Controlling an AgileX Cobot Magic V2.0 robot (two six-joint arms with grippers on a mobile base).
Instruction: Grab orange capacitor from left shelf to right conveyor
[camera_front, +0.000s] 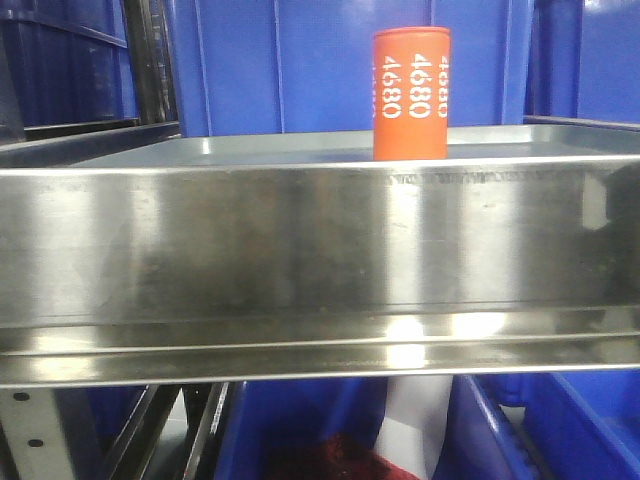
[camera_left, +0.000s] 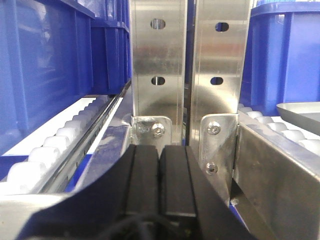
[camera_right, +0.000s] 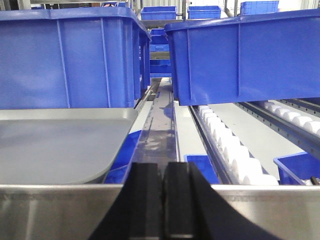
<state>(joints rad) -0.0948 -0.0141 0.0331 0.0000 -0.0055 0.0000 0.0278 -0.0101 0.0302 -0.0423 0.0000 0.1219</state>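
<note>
The orange capacitor (camera_front: 411, 94) stands upright on the steel shelf (camera_front: 300, 250), right of centre, behind the tall reflective front lip, white "4680" digits down its side. No gripper shows in the front view. In the left wrist view my left gripper (camera_left: 159, 150) is shut and empty, its black pads together, facing two perforated steel uprights (camera_left: 159, 65). In the right wrist view my right gripper (camera_right: 163, 167) is shut and empty, just behind a steel lip (camera_right: 55, 210). The capacitor shows in neither wrist view. The dark conveyor belt is out of view.
Blue bins (camera_right: 65, 60) stand on roller racks (camera_right: 225, 145) ahead of the right gripper; a grey tray (camera_right: 55, 145) lies at the left. Blue bins (camera_left: 45, 60) and white rollers (camera_left: 55, 145) flank the left gripper. Blue bins (camera_front: 540, 420) sit below the shelf.
</note>
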